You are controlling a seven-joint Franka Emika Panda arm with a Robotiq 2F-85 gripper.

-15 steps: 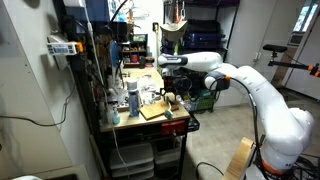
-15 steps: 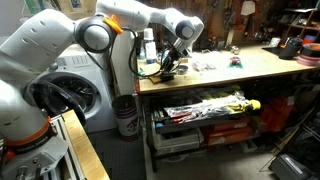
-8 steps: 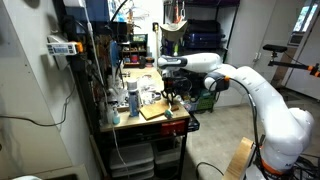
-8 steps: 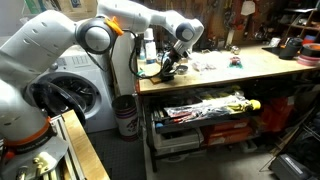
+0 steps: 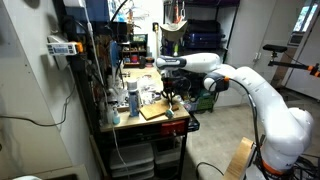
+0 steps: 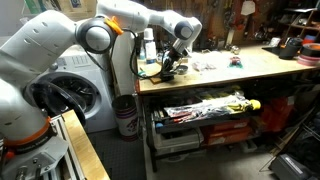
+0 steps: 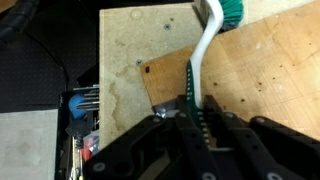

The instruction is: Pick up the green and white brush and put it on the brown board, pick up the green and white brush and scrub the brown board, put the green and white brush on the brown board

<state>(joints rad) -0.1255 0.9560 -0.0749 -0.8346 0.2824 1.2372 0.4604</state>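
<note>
**Green bristles off the board, jaws clamped on the handle**

Pale plywood, the benchtop, lies left of the brown board in the wrist view, and the board sits skewed on it, one corner pointing that way. Just inside that corner runs the green and white brush. Its white handle lies across the board's near-left part. Its green head pokes out past the board's far edge, over the bare bench. The gripper is down on the handle's near end, fingers pinched tight either side of it. That's a closed grip on the brush! In an exterior view the gripper hangs low just over the board.

This looks like the pick-up: grip made, lift not yet begun. The next move calls for a straight rise, then a shift further over the board so that head and handle both land on brown wood.
</note>
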